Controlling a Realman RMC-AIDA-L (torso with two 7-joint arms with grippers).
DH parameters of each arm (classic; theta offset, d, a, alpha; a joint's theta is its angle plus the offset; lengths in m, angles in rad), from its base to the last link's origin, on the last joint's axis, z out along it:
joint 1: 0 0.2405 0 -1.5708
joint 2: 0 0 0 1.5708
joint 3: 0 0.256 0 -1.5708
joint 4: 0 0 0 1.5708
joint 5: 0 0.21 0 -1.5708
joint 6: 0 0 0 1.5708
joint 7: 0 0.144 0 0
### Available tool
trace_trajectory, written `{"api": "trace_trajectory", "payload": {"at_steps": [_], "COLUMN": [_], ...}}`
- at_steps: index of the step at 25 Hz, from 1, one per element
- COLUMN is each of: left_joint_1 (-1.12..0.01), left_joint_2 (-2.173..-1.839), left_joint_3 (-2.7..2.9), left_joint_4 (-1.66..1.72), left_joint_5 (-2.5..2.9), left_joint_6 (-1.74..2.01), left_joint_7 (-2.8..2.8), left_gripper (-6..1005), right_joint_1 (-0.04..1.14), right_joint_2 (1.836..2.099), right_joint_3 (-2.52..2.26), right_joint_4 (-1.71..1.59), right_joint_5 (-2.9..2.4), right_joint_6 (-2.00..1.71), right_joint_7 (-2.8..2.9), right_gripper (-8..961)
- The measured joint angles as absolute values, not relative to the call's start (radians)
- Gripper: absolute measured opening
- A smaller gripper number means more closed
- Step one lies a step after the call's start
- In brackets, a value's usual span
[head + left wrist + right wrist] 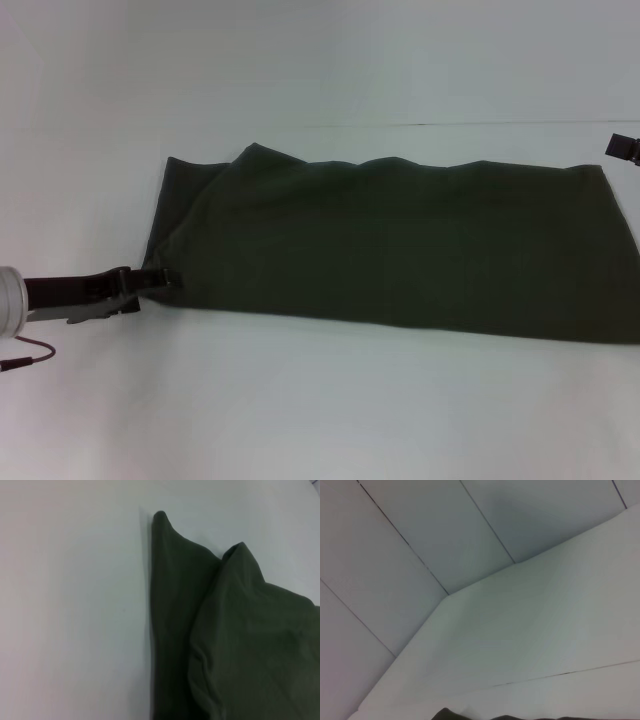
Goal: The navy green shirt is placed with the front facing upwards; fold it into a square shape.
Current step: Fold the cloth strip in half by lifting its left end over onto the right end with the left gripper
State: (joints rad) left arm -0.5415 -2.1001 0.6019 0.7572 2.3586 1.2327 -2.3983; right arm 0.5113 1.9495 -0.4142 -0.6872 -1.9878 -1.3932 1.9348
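The white table (300, 400) was matte and smooth, running out ahead of my left gripper (160, 280) and to both sides of it. The navy green shirt (400, 250) lay flat on it as a long band, already doubled lengthwise, stretching from my left gripper's fingertips away toward my right gripper (622, 146), which hung beyond the band's far end, near its back corner. Whether the right gripper was parted or closed, I could not tell.

My left gripper sat at the band's near front corner, fingers parted at the shirt's edge.

Judged: soft, light knit, no stiffness; it should drape and sag from any single hold, and drag rather than slide on the table. Best holds are the corners, pinching both layers together.

Just past my left gripper the upper layer (250, 640) sat askew on the lower layer (172, 605), each ending in a rounded peak.
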Motion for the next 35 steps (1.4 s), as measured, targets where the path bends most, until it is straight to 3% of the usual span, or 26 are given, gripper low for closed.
{"api": "trace_trajectory", "payload": {"at_steps": [27,35], "left_joint_1": [-0.601,-0.609], "left_joint_2": [-2.097,-2.097], "left_joint_3": [0.652,0.652], "left_joint_4": [0.721,0.724], "left_joint_5": [2.384,2.383], "left_joint_6": [1.141,1.138], "left_joint_7": [-2.398,-2.398], "left_gripper": [874,818], "right_joint_1": [0.502,0.502], "right_joint_2": [1.95,1.949], "right_joint_3": [-0.414,-0.414], "right_joint_4": [-0.687,-0.687], "right_joint_5": [-1.965,-1.965], "right_joint_6": [-1.402,-1.399], "right_joint_7": [1.939,1.936], "right_gripper": [918,917]}}
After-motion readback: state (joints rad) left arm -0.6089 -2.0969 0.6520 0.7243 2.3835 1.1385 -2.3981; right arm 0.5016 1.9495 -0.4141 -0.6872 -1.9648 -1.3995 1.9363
